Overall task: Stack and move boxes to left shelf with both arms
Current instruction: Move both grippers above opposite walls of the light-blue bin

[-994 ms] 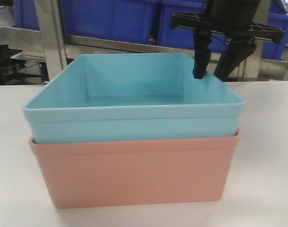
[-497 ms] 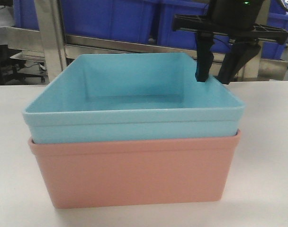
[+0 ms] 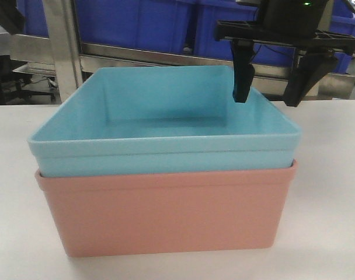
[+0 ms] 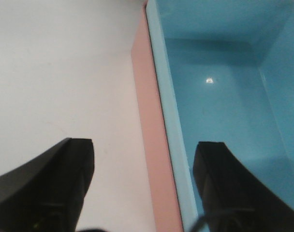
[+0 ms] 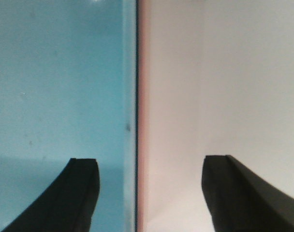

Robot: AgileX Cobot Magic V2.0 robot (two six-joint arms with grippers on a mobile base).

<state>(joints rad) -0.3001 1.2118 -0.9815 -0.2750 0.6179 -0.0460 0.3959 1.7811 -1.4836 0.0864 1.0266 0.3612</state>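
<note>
**Boxes nested on the table, both grippers open, only the right astride a side wall**

Turquoise tub sits inside the salmon pink tub, its rim and upper wall standing above the pink rim; the pair rests on the white table in the middle of the front view; behind it, at 12 o'clock, a steel rack carries dark blue bins

Right gripper hangs at 2 o'clock from the stack with its jaws spread wide and nothing between them but the right wall; one finger dips inside the turquoise tub near the far right corner, the other hangs outside over the table; in its wrist view the two rims run from 12 to 6 o'clock between the fingers, apart from both

Left gripper shows in part at the top left corner of the front view and in its own wrist view, jaws likewise apart and gripping nothing; one finger lies at 7 o'clock over the bare table, the other at 5 o'clock over the turquoise floor; the pink and turquoise rims pass between them; neither finger touches a wall
</note>
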